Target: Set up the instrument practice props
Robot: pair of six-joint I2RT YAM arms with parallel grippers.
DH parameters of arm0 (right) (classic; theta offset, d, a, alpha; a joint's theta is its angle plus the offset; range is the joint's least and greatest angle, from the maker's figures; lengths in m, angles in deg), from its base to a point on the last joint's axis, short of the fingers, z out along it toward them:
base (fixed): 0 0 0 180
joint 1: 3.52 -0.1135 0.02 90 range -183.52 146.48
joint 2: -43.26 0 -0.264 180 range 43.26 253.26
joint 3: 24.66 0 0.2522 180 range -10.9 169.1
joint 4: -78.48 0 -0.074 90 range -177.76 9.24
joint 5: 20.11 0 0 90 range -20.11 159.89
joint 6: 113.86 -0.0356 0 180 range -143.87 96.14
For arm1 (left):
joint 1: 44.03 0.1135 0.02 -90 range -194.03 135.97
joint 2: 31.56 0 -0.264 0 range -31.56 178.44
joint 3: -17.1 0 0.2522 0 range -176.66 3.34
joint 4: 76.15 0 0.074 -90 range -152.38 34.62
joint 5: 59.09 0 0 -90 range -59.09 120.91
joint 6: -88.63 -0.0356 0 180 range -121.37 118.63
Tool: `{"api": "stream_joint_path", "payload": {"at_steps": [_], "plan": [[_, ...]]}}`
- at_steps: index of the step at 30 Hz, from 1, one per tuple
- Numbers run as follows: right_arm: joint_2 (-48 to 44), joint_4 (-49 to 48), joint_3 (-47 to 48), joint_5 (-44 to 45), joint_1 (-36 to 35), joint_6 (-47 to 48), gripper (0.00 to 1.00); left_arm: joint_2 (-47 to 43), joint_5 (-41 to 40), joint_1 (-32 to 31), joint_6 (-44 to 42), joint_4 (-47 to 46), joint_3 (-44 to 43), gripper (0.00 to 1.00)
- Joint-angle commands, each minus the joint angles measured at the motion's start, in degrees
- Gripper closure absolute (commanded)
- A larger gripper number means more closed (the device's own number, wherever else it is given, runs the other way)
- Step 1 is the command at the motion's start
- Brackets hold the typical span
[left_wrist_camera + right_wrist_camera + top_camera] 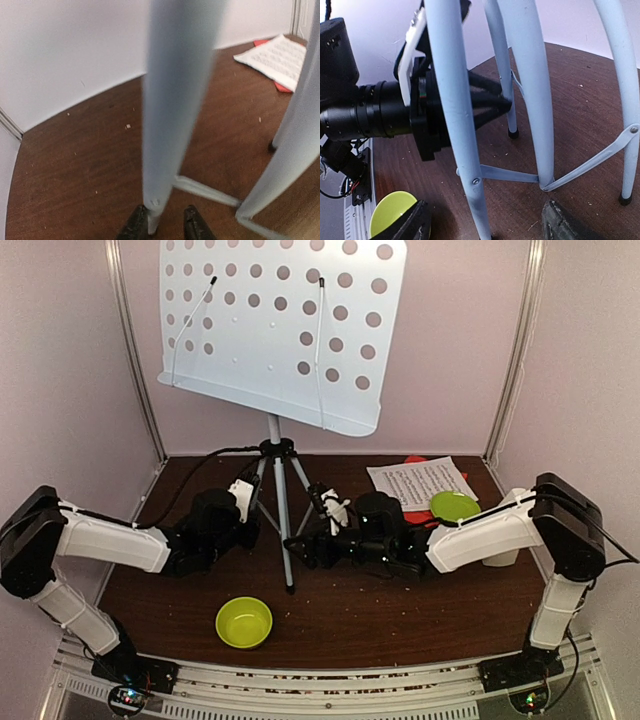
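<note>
jaws straddle stand legs [452,100], left barely parted, right wide open.

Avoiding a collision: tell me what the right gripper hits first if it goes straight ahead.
The right gripper would meet the stand's near leg first; it stands between the open fingers. Depth beyond is unclear.

**Even, diffuse lighting; pale walls [60,360] bright, without harsh glare.**
Shadows on the dark table [330,625] are soft; the nearest music-stand leg [175,100] blurs in the left wrist view; legs [455,125] bow at the right wrist view's edges.
</note>
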Motion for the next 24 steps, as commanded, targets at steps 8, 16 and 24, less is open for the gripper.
{"api": "stream_joint_path", "payload": {"at_steps": [8, 16, 24], "plan": [[5.9, -0.5, 4.7, 9.6, -4.2, -0.2, 0.27, -5.2, 3.4, -1.0, 3.8, 5.9, 6.9, 0.51], [8.3, -3.4, 4.1, 11.1, -4.2, -4.1, 0.49, -12.4, 4.1, 1.6, 6.7, 4.9, 10.1, 0.36], [10.1, -3.4, 5.4, 11.1, -4.4, -4.4, 0.56, -16.7, 11.5, 7.7, 9.0, 5.3, 11.6, 0.32]]}}
